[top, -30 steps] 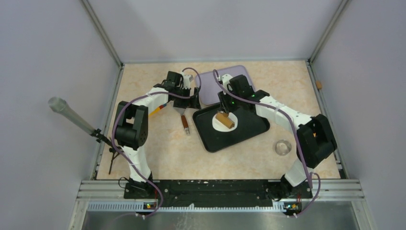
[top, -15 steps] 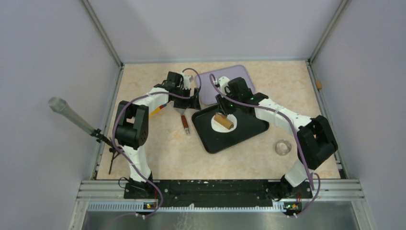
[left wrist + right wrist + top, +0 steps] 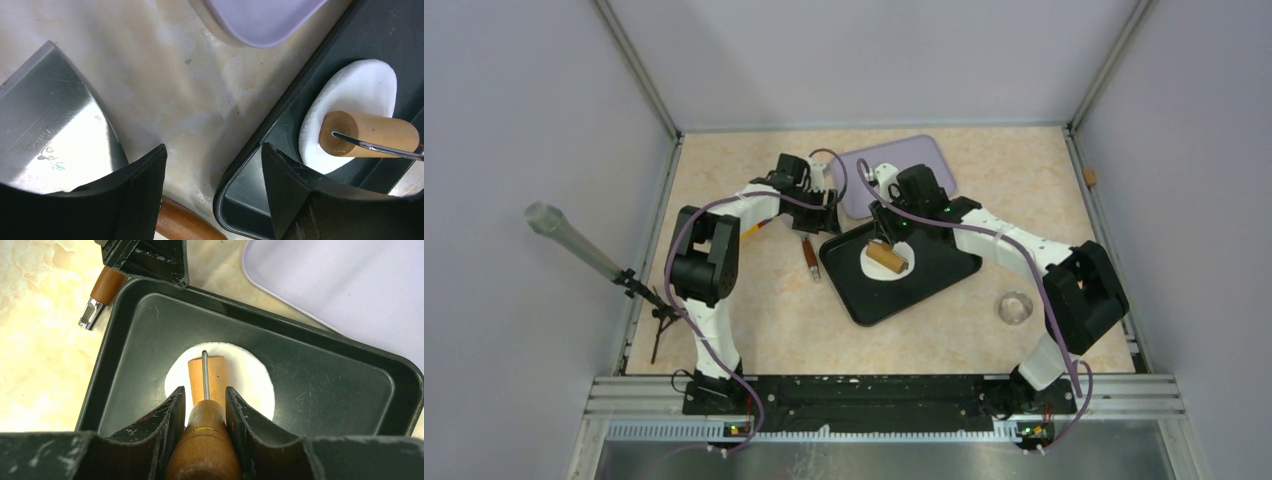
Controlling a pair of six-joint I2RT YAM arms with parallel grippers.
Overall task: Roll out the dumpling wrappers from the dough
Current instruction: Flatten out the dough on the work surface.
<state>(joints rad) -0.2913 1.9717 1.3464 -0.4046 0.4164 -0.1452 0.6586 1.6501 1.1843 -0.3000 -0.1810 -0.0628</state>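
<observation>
Reading the only markings in view, a faint stamp on the steel blade of the scraper (image 3: 50,135), is not possible: it is too blurred. The right gripper (image 3: 205,392) is clamped on the wooden handle of the rolling pin (image 3: 215,370), whose barrel lies across the dough (image 3: 250,380), a flat white round in the left half of the black tray (image 3: 350,390). The dough sits clear of every wall, with bare tray floor stretching to its right. The left gripper (image 3: 212,150) stands spread wide, the tray's far rim, by its left corner, between its fingers; I cannot tell whether either finger touches it. The scraper lies just left of the tray on the table (image 3: 754,320). A lavender tray (image 3: 924,165) lies just beyond the black one, a strip of table between them. A small glass dish (image 3: 1014,306) sits well apart to the right.
</observation>
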